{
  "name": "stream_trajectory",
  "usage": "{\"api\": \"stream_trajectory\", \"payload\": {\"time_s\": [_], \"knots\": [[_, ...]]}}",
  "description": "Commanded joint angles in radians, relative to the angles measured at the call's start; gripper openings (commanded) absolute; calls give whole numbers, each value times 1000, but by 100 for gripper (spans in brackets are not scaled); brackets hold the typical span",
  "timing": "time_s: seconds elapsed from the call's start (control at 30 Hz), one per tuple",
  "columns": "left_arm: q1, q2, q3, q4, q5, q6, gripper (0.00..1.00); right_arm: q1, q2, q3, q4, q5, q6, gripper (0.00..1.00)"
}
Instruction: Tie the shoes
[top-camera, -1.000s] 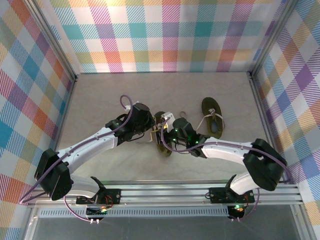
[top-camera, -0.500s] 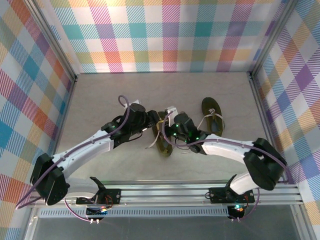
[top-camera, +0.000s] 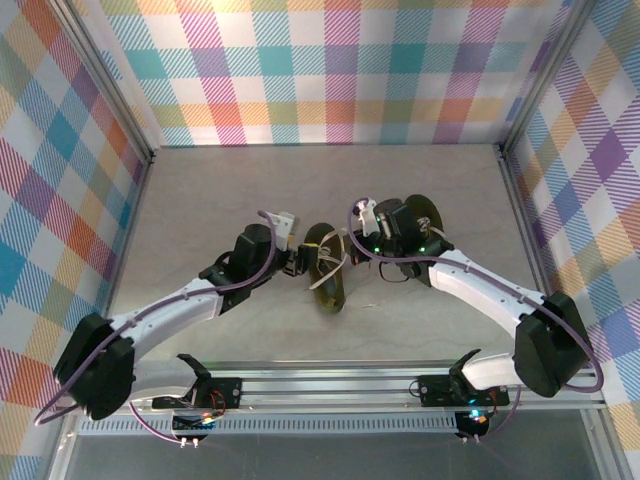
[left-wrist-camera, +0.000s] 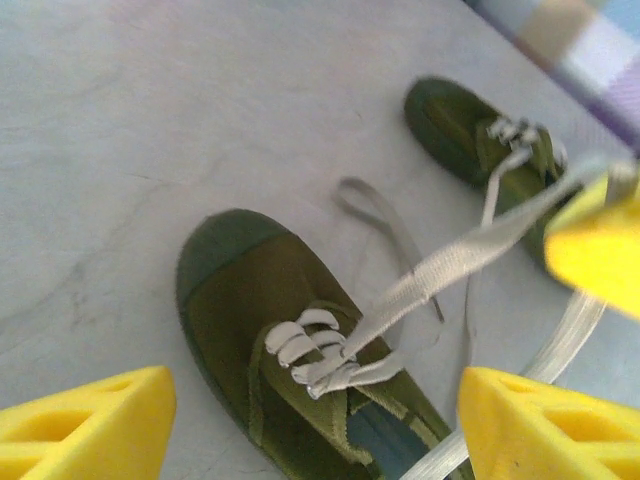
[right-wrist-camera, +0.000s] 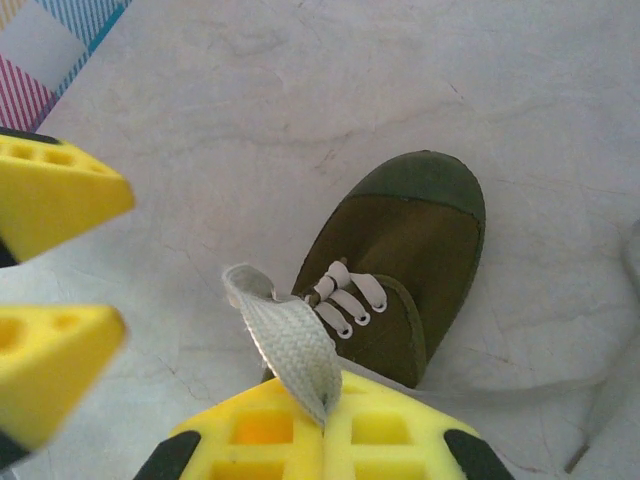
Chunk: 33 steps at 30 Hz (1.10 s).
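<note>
Tabletop (top-camera: 200, 200) pale grey, plaid walls (top-camera: 330, 70); left gripper (top-camera: 297, 262) apart, right gripper (right-wrist-camera: 325, 425) clamped on lace (right-wrist-camera: 290, 345).

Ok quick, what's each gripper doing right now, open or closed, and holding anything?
Left gripper: open, holding nothing.
Right gripper: closed on a pale lace.

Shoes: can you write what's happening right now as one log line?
left jaws: open, beside near shoe | right jaws: shut on lace, taut from near shoe | near shoe: untied | far shoe: laces loose
</note>
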Motion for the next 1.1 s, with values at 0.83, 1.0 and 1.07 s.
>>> {"api": "stream_trajectory", "payload": {"time_s": [0.83, 1.0, 1.07], "knots": [[49, 283, 139, 172, 136, 97, 0, -16, 91, 174, -398, 104, -34, 0], [57, 253, 97, 202, 134, 56, 0, -16, 245, 236, -550, 381, 30, 6], [58, 253, 92, 204, 142, 49, 0, -16, 284, 245, -591, 445, 57, 13]]}}
